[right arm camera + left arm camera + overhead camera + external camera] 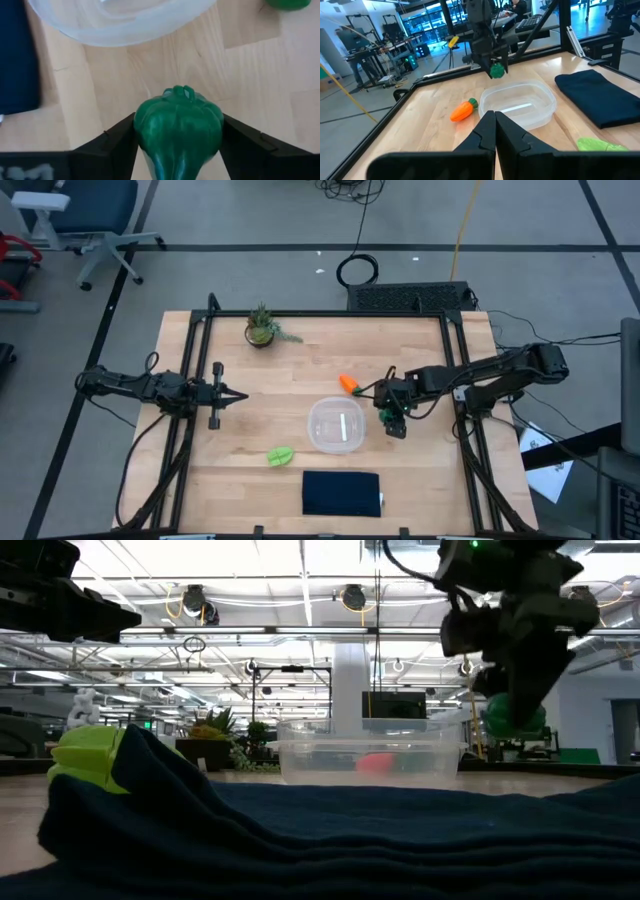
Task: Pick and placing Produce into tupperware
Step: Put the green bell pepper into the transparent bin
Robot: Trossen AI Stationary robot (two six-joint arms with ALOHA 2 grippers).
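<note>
Right pincer (392,420) clenched on green lump (178,127) beside tupperware (336,425), carrot (349,384) nearby; left pincer (238,395) closed.

A clear, shallow, rounded-square tub (336,425) sits open and empty near the table's middle. An orange carrot (349,384) with a green tip lies on the wood just off its 12 o'clock side. A dark green lobed lump (178,127) hangs pinched off the table at its 3 o'clock. A thick light-green lobed piece lies at its 8 o'clock.
</note>
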